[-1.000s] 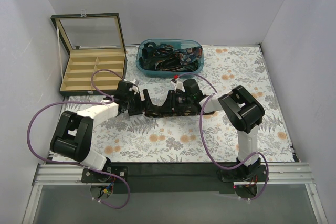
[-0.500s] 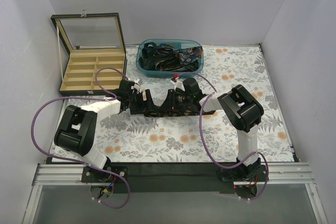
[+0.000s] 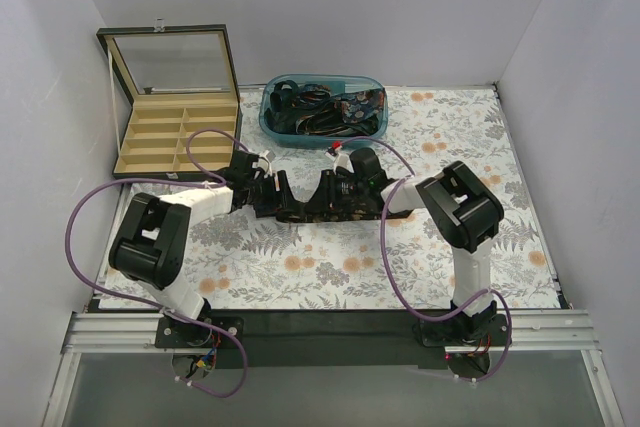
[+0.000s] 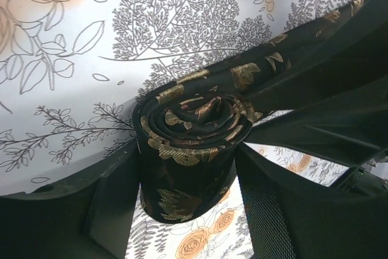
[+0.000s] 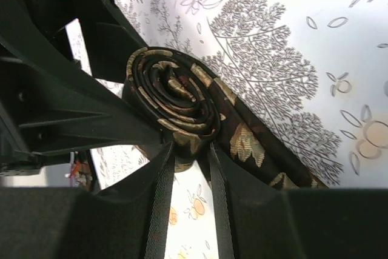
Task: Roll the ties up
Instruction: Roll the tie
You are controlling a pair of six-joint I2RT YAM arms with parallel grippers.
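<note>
Tie [image 4: 188, 150], black with gold pattern: coiled into a roll mid-table on the floral tablecloth [image 3: 500, 147], tail lying flat.
Left gripper [image 3: 278, 197]: on my wrist feed, fingers pressed against both sides of the roll.
Right gripper [image 3: 327, 192]: fingers nipped onto the roll's outer layers.
Blue bin [image 3: 268, 119]: further ties [image 3: 320, 107] inside, behind.

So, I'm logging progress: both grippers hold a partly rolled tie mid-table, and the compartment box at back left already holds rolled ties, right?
Not quite. The top external view shows the compartment box empty. The rest stands: the left gripper and right gripper hold the partly rolled tie mid-table.
</note>
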